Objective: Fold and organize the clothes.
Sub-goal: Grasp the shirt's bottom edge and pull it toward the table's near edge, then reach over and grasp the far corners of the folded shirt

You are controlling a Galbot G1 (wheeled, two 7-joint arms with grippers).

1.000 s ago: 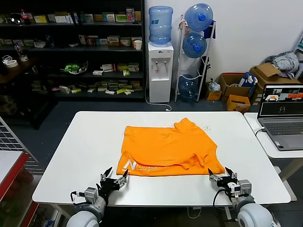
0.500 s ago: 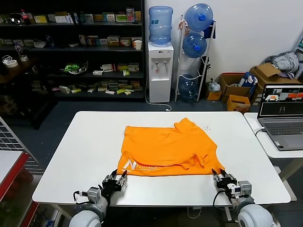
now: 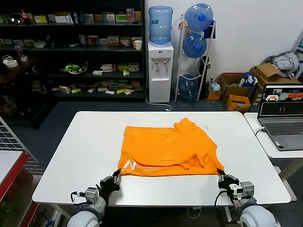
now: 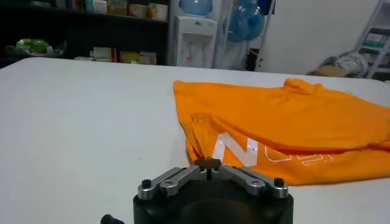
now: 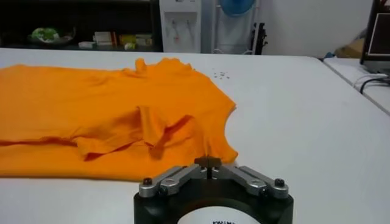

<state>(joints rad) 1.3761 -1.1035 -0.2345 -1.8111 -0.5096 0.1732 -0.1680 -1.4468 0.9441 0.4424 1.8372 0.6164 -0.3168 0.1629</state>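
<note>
Left wrist view: the left gripper [image 4: 209, 163] is seen clenched on the near hem corner of the orange T-shirt [image 4: 286, 125]. The right gripper [image 5: 208, 162] is likewise clamped on the opposite hem corner. The shirt is spread across the white table [image 3: 85, 142].

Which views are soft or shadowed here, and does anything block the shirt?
Head view: even light, orange T-shirt sharp, only a faint shadow on the white table. Left wrist view: the left end effector hides the shirt's near corner; lettering soft, shelves dark. Right wrist view: the right end effector covers the near hem; folds cast small shadows.
</note>
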